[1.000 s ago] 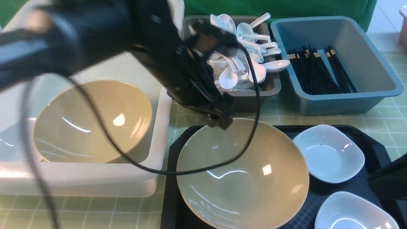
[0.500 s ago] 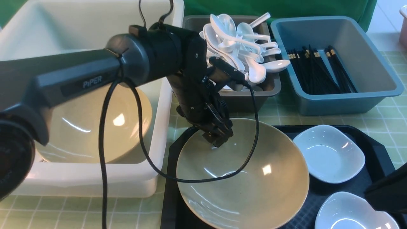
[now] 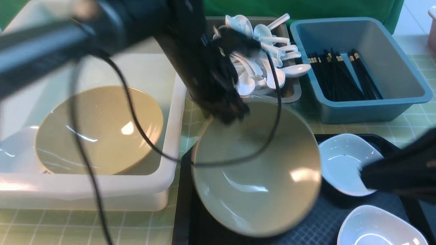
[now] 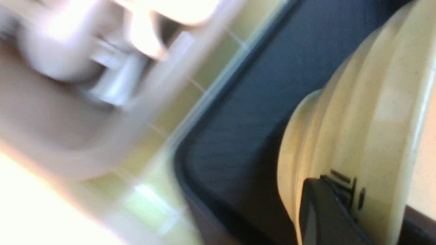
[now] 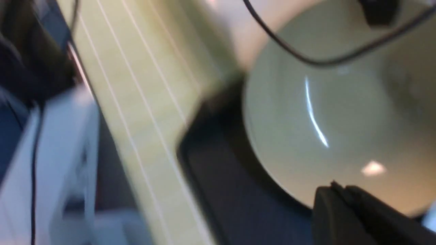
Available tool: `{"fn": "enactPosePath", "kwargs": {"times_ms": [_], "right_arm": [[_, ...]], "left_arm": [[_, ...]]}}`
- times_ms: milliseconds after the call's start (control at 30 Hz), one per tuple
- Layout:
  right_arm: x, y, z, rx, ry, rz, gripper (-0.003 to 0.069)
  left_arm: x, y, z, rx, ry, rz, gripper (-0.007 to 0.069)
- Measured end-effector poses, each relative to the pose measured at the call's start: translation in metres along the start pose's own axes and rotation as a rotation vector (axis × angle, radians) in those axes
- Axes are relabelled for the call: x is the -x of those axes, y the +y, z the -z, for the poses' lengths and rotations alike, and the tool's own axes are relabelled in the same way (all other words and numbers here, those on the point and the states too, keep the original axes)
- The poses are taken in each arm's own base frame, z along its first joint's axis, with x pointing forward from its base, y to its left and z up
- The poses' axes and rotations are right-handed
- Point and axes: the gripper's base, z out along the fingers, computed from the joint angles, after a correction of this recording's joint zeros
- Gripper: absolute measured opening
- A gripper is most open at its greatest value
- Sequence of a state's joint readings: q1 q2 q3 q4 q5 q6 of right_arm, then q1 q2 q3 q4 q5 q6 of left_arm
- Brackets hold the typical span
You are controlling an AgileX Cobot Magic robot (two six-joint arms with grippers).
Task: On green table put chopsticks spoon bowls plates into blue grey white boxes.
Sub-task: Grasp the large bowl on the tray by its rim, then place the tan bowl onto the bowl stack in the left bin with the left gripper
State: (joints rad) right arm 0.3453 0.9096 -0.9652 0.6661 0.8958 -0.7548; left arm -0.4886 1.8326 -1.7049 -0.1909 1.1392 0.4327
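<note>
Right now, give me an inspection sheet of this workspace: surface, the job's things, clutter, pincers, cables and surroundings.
Surface: green table with a checked cloth, carrying a black tray.
Job's things: tilted bowl over the tray; second bowl inside the white tub; spoons heaped in the grey box; chopsticks in the blue box; far plate and near plate on the tray.
Clutter: nothing seen.
Pincers: left pincer shut on the tilted bowl's far rim; right pincer shut, in the air well above the plates, touching nothing.
Cables: black cable loops from the left arm across the tilted bowl.
Surroundings: green backdrop behind the boxes.
</note>
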Motion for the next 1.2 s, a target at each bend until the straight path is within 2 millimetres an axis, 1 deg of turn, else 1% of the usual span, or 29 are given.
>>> {"fn": "enactPosePath", "kwargs": {"times_ms": [33, 67, 100, 133, 200, 233, 267, 300, 400, 467, 500, 533, 567, 633, 667, 700, 733, 767, 800, 833, 867, 900, 933, 1067, 1200], "right_arm": [[0.002, 0.001, 0.0, 0.006, -0.018, 0.009, 0.0043], [0.006, 0.002, 0.0, 0.022, -0.068, 0.053, 0.0046], [0.01, 0.004, 0.001, 0.035, -0.108, 0.08, 0.0048], [0.013, 0.005, 0.001, 0.044, -0.143, 0.102, 0.005], [0.018, 0.006, 0.002, 0.053, -0.197, 0.127, 0.0055], [0.02, 0.006, 0.002, 0.046, -0.221, 0.14, 0.0057], [0.02, 0.005, 0.002, 0.044, -0.228, 0.139, 0.0057], [0.022, 0.005, 0.002, 0.037, -0.247, 0.148, 0.0059], [0.023, 0.003, 0.0, 0.034, -0.253, 0.172, 0.0062], [0.023, 0.003, 0.0, 0.033, -0.253, 0.182, 0.0064], [0.023, 0.003, 0.0, 0.033, -0.253, 0.186, 0.0065], [0.023, 0.003, 0.0, 0.033, -0.255, 0.188, 0.0066], [0.023, 0.003, 0.0, 0.033, -0.255, 0.192, 0.0067], [0.023, 0.003, 0.0, 0.032, -0.255, 0.197, 0.0069], [0.023, 0.003, 0.0, 0.033, -0.255, 0.198, 0.007], [0.023, 0.003, 0.0, 0.033, -0.255, 0.198, 0.0071], [0.023, 0.003, 0.0, 0.033, -0.255, 0.198, 0.0073], [0.023, 0.003, 0.0, 0.033, -0.255, 0.198, 0.0074], [0.023, 0.003, 0.0, 0.033, -0.255, 0.2, 0.0076], [0.023, 0.003, 0.0, 0.033, -0.255, 0.2, 0.0077], [0.023, 0.003, 0.0, 0.033, -0.255, 0.2, 0.0078], [0.023, 0.003, 0.0, 0.033, -0.255, 0.2, 0.0078], [0.023, 0.003, 0.0, 0.032, -0.256, 0.2, 0.0079], [0.024, 0.003, 0.0, 0.032, -0.257, 0.199, 0.0085], [0.024, 0.003, 0.0, 0.032, -0.257, 0.199, 0.0091]], "left_arm": [[-0.001, 0.002, 0.004, 0.001, -0.003, 0.007, 0.0017], [-0.004, 0.007, 0.027, 0.006, -0.037, 0.03, 0.0016], [-0.007, 0.01, 0.041, 0.011, -0.055, 0.045, 0.0016], [-0.014, 0.016, 0.06, 0.02, -0.085, 0.073, 0.0016], [-0.025, 0.023, 0.087, 0.033, -0.123, 0.113, 0.0016], [-0.035, 0.03, 0.109, 0.035, -0.167, 0.161, 0.0016], [-0.037, 0.033, 0.109, 0.037, -0.163, 0.166, 0.0016], [-0.051, 0.042, 0.135, 0.052, -0.225, 0.217, 0.0016], [-0.08, 0.058, 0.18, 0.103, -0.345, 0.331, 0.0016], [-0.095, 0.069, 0.197, 0.12, -0.402, 0.405, 0.0016], [-0.107, 0.077, 0.207, 0.136, -0.436, 0.466, 0.0016], [-0.124, 0.092, 0.216, 0.159, -0.468, 0.565, 0.0016], [-0.14, 0.105, 0.219, 0.169, -0.487, 0.667, 0.0016], [-0.164, 0.124, 0.213, 0.178, -0.479, 0.822, 0.0015], [-0.182, 0.139, 0.198, 0.171, -0.44, 0.94, 0.0015], [-0.183, 0.14, 0.199, 0.174, -0.441, 0.944, 0.0015], [-0.206, 0.155, 0.172, 0.171, -0.348, 1.061, 0.0015], [-0.212, 0.158, 0.163, 0.164, -0.32, 1.085, 0.0015], [-0.227, 0.165, 0.14, 0.152, -0.228, 1.13, 0.0017], [-0.234, 0.166, 0.127, 0.132, -0.182, 1.151, 0.0017], [-0.238, 0.165, 0.118, 0.11, -0.15, 1.163, 0.0017], [-0.239, 0.165, 0.116, 0.102, -0.14, 1.166, 0.0017], [-0.241, 0.164, 0.107, 0.068, -0.109, 1.175, 0.0017], [-0.236, 0.162, 0.105, 0.04, -0.131, 1.178, 0.0017], [-0.236, 0.164, 0.102, 0.042, -0.129, 1.201, 0.0017]]}}
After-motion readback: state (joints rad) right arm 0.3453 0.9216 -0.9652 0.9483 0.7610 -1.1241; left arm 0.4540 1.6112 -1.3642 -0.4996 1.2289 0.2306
